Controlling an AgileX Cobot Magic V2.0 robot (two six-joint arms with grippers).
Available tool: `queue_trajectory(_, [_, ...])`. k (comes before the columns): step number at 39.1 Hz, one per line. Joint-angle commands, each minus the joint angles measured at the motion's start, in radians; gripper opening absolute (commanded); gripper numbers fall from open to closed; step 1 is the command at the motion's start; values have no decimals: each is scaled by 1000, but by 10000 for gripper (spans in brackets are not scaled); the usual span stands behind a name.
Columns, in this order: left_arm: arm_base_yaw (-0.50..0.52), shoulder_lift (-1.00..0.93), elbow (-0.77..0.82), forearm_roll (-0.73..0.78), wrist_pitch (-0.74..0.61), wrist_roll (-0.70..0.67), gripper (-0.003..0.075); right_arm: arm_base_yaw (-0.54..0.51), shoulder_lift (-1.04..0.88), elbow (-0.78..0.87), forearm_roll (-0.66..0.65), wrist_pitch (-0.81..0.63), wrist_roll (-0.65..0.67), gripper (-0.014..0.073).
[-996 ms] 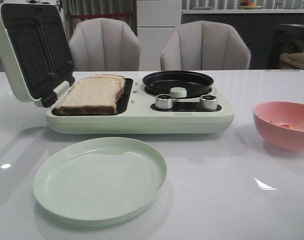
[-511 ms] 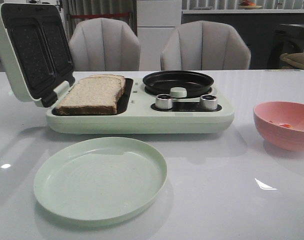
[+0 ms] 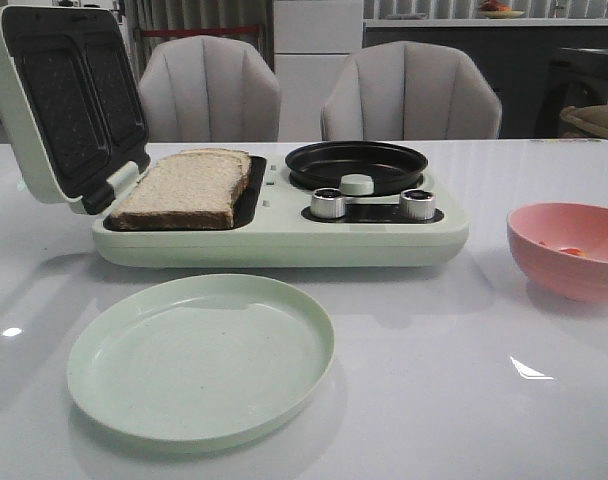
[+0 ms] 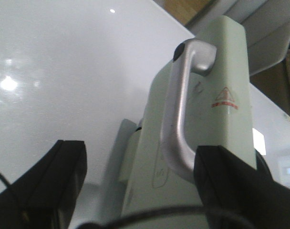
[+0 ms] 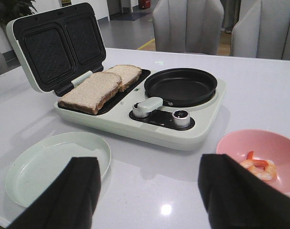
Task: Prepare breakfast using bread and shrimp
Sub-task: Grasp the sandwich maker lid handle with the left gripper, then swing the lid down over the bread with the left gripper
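Resting on the white table, the pale green sandwich maker has its lid raised, dark ribbed plates facing out over the base. Two slices of bread lie flat on the lower plate, side by side with their inner edges meeting, one nearer the front and one behind it; the front view shows mainly the near slice. Round black pan sits in the other half of the appliance, with two metal knobs just in front of it. Pale green plate stands on the table in front of the appliance, nothing on it. Pink bowl is on the robot's right side of the table, apart from the appliance; shrimp lies inside it, orange-red and pale, seen clearly only from the right wrist view. Left gripper: fingers spread wide, nothing between the pads; the lid's outer face and its silver handle fill the gap in view, the handle close to one finger, contact not discernible. Right gripper: fingers parted, nothing grasped, positioned above the table on the near side, with plate and bowl visible on either side of it. Neither arm appears in the front view.
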Motion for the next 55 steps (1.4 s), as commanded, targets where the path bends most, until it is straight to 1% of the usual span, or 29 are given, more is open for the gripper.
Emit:
queue_trajectory(1, [2, 3, -36, -199, 18, 89, 512, -5, 8, -28, 7, -70, 0, 540])
queue_trajectory(8, [2, 71, -36, -307, 26, 114, 511, -5, 8, -28, 7, -70, 0, 540])
queue_trajectory(16, [-6, 135, -36, -467, 103, 228, 511, -5, 8, -28, 7, -70, 0, 540])
queue_trajectory(24, [-49, 152, -54, -510, 106, 307, 511, -5, 8, -28, 7, -71, 0, 540])
queue_trajectory(33, [-116, 152, -85, -518, 66, 324, 508, -5, 8, -28, 7, -71, 0, 540])
queue_trajectory(36, [-134, 153, -87, -519, 61, 324, 465, -5, 8, -28, 7, -70, 0, 540])
queue_trajectory(41, [-154, 162, -94, -530, 56, 324, 338, -5, 8, -28, 7, -71, 0, 540])
queue_trajectory(44, [-165, 173, -96, -558, 72, 324, 288, -5, 8, -28, 7, -71, 0, 540])
queue_trajectory(46, [-177, 173, -96, -564, 76, 324, 276, -5, 8, -28, 7, -71, 0, 540])
queue_trajectory(53, [-246, 173, -96, -570, 75, 334, 275, -5, 8, -28, 7, -71, 0, 540])
queue_trajectory(55, [-270, 173, -96, -570, 75, 360, 275, -5, 8, -28, 7, -71, 0, 540])
